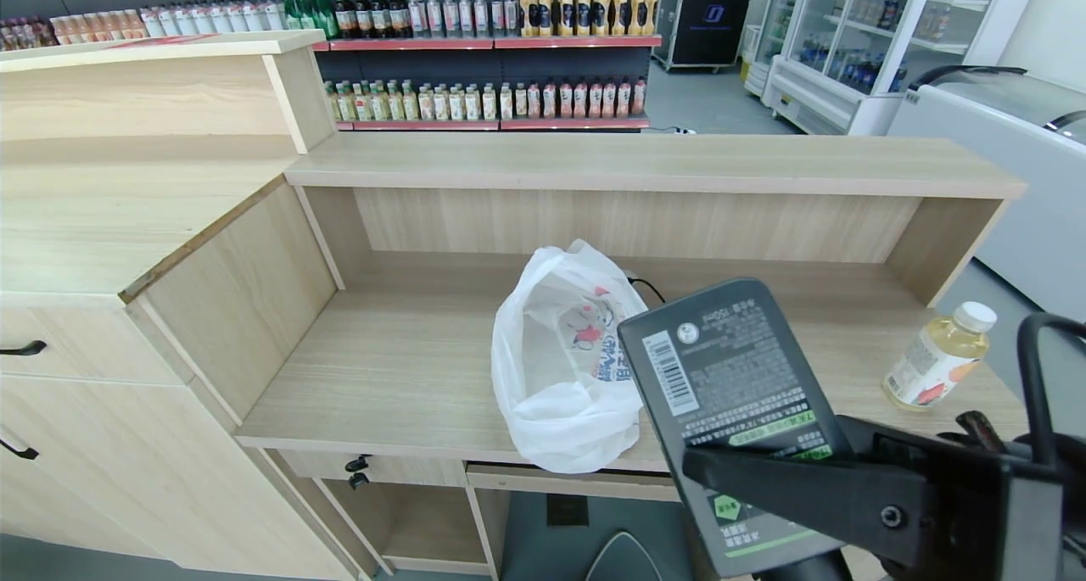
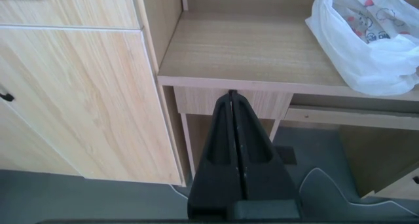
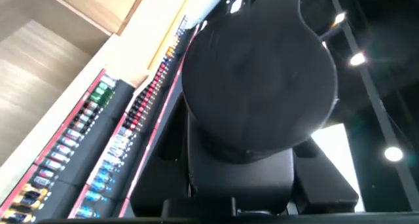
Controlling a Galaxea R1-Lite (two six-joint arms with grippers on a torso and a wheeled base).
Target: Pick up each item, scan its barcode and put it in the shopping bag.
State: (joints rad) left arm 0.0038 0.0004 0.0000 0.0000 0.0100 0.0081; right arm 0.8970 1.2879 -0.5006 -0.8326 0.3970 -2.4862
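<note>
Our right hand (image 1: 730,479) clamps a black pouch (image 1: 730,369), barcode sticker (image 1: 670,373) and tiny unreadable print facing us, near the cartoon-printed shopping bag (image 1: 551,394); our left hand (image 2: 234,103) is pinched closed, empty.

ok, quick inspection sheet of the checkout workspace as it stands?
Surface: light wooden counter, bare to the left of the bag.
Job's things: white plastic shopping bag stands open mid-counter; flat dark pack with a white barcode label held up off the counter, barcode towards the head camera; yellow drink bottle with white cap upright at the counter's right end.
Clutter: nothing seen.
Grippers: right gripper shut on the pack; left gripper shut, empty, low before the counter's front edge.
Cables: thin black cable on the counter behind the bag.
Surroundings: shelves of drink bottles, glass-door fridges, white chest freezer behind.
</note>
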